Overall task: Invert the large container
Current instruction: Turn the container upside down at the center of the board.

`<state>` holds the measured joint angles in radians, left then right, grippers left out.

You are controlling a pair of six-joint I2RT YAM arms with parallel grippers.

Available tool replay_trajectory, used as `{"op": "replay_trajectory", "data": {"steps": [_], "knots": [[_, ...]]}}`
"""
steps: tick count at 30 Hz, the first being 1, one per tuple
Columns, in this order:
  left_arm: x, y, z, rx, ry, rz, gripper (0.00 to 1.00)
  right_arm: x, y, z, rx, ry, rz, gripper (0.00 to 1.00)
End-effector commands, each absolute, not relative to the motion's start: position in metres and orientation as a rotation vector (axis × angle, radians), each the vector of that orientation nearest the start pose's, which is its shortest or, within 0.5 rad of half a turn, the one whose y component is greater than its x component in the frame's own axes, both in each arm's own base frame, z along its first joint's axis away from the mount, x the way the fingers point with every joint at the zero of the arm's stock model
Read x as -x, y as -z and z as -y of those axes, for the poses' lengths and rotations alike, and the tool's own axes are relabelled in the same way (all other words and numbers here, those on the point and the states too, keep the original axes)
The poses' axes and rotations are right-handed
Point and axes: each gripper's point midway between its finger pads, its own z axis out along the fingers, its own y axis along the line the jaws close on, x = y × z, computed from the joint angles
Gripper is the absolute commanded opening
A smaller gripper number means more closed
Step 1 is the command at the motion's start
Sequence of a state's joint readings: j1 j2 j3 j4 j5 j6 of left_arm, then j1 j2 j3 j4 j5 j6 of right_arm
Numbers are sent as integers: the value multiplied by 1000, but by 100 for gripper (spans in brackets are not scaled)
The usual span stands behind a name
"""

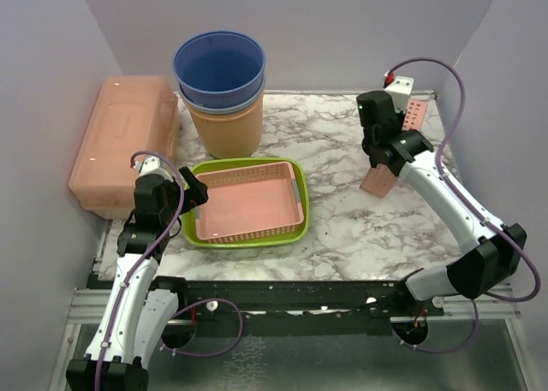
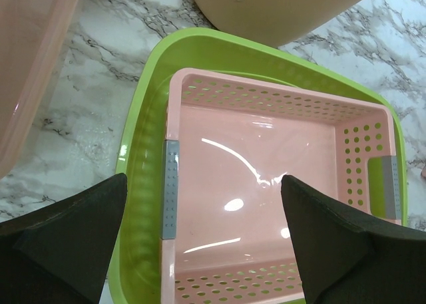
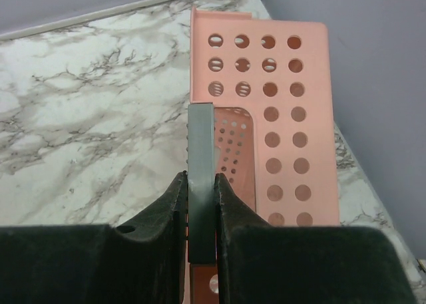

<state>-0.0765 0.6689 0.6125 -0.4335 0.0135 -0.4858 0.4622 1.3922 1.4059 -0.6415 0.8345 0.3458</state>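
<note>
At left in the top camera, my left gripper [image 1: 195,190] hangs wide open at the near-left edge of the green tray [image 1: 248,238], which holds a pink basket [image 1: 253,207]. At far right my right gripper [image 1: 383,160] pinches the pink perforated container [image 1: 414,115], which is tipped on edge above the marble table [image 1: 342,211]. I cannot tell whether it touches the table.

From the left wrist, both fingers are spread over the basket's near end, touching nothing.

From the right wrist, the jaws are narrow, clamped on the container's gray strip [image 3: 200,144], and its holed wall runs just right of the fingers.
</note>
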Motion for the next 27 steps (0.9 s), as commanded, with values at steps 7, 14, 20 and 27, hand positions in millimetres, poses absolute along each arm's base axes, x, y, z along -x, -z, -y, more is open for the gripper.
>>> {"op": "replay_trajectory", "data": {"steps": [7, 14, 20, 27], "knots": [[-263, -175, 44, 397, 375, -2027, 99, -373, -229, -88, -41, 565, -2110, 1], [-263, -176, 43, 399, 375, -2025, 99, -383, -279, -95, 48, 489, -1982, 1], [-263, -175, 43, 400, 374, -2027, 99, -373, -298, -102, 50, 372, -1927, 1], [-264, -173, 43, 403, 372, -2034, 99, -360, -315, -107, 98, 393, -1865, 1]]}}
